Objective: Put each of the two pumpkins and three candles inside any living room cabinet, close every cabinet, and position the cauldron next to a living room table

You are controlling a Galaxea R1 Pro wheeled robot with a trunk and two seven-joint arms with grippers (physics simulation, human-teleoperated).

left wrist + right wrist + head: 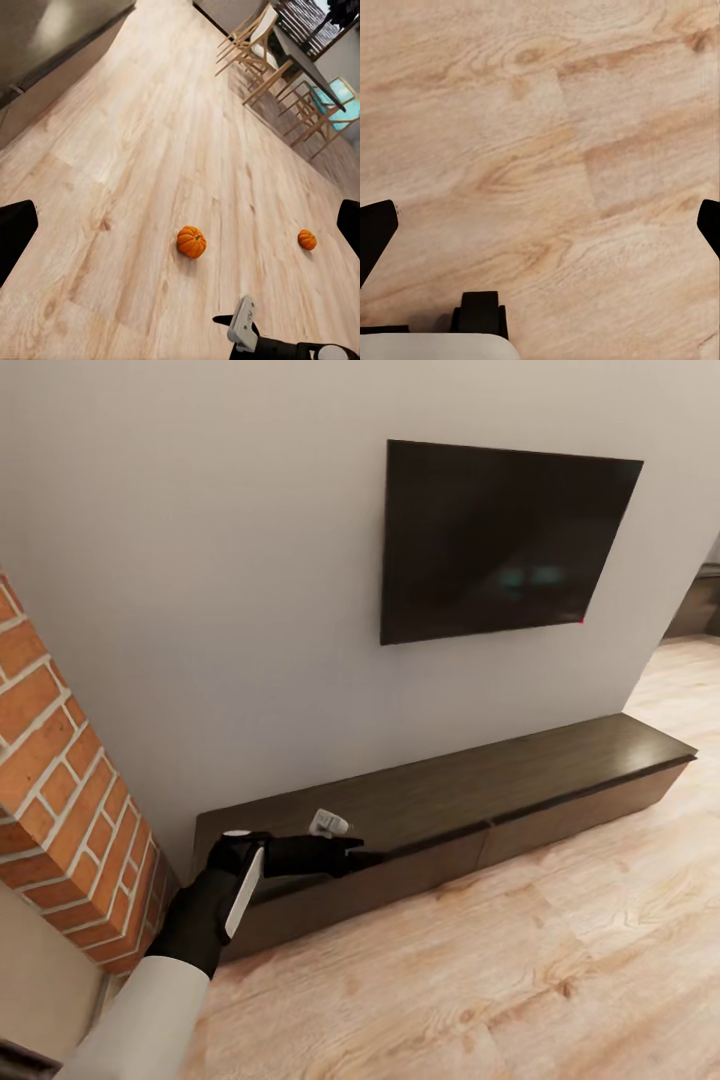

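The long, low dark-brown cabinet [470, 790] runs along the white wall, and its plain fronts look closed. My left gripper [352, 854] is held at the upper edge of the left front, pointing along it; whether it touches is unclear. In the left wrist view my left gripper [184, 225] is open, its black fingers [16, 232] spread wide. Beyond them two orange pumpkins [191, 241] [307, 239] lie apart on the wood floor, with the cabinet [45, 45] beside. My right gripper [542, 225] is open over bare floorboards. The candles and cauldron are out of view.
A black television [500, 540] hangs on the wall above the cabinet. A red brick column [60, 780] stands just left of my left arm. Wooden dining chairs [262, 52] stand at a dark table far across the floor. Open plank floor lies in front of the cabinet.
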